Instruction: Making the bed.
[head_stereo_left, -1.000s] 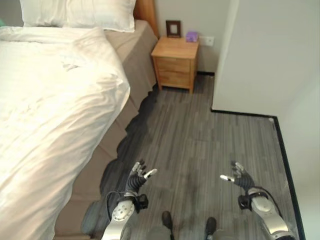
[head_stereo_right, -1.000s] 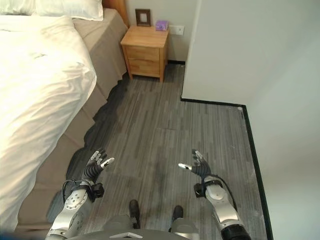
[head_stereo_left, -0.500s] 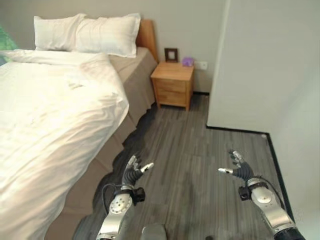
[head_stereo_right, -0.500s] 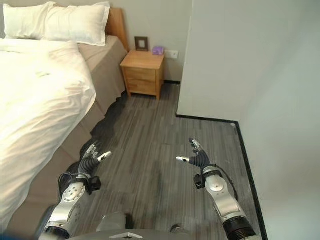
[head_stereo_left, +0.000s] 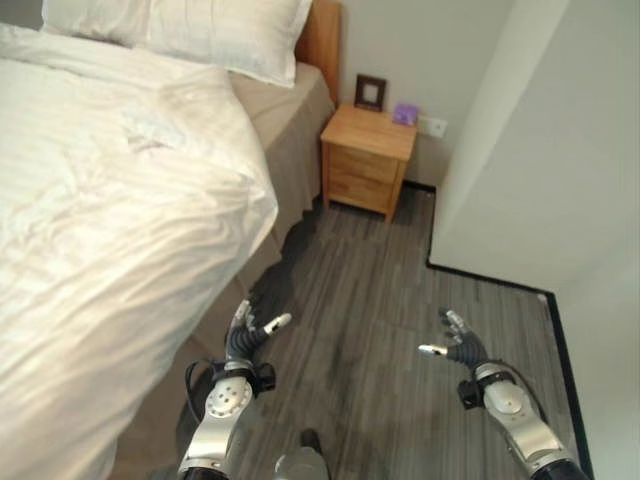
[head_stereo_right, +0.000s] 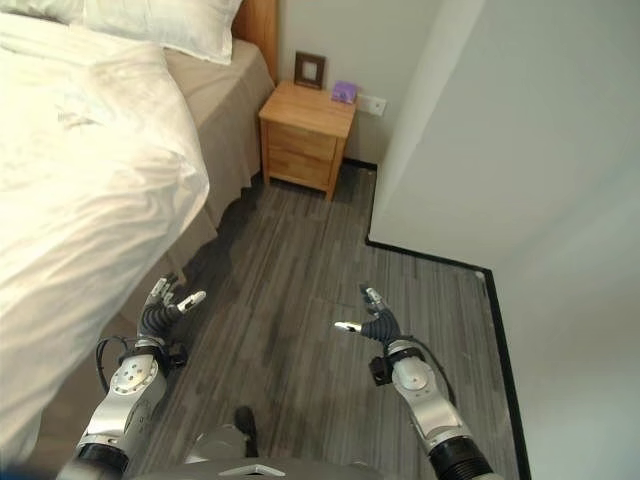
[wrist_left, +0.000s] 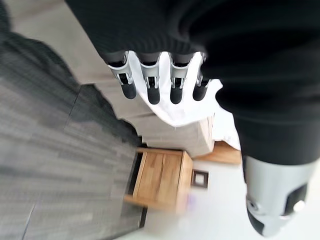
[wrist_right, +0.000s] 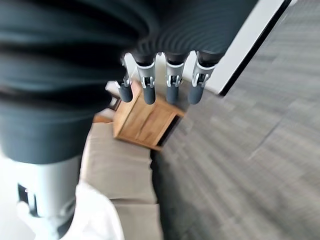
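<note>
A bed fills the left side, covered by a rumpled white duvet (head_stereo_left: 100, 200) that hangs over the near edge above a beige bed skirt (head_stereo_left: 290, 130). White pillows (head_stereo_left: 200, 25) lie at the headboard. My left hand (head_stereo_left: 246, 335) hovers open over the floor close to the bed's side, holding nothing. My right hand (head_stereo_left: 455, 345) is open too, over the floor to the right, apart from the bed. The fingers (wrist_left: 152, 80) of the left hand are straight in its wrist view, and the right hand's fingers (wrist_right: 170, 80) likewise.
A wooden nightstand (head_stereo_left: 368, 160) with a dark picture frame (head_stereo_left: 370, 92) and a small purple box (head_stereo_left: 405, 114) stands by the headboard. A white wall (head_stereo_left: 530, 150) with black skirting juts out on the right. Grey plank floor (head_stereo_left: 370, 300) lies between bed and wall.
The camera has shifted, tilting down and nearer the bed, so the whole scene moved. Both hands stay open and hold nothing.
</note>
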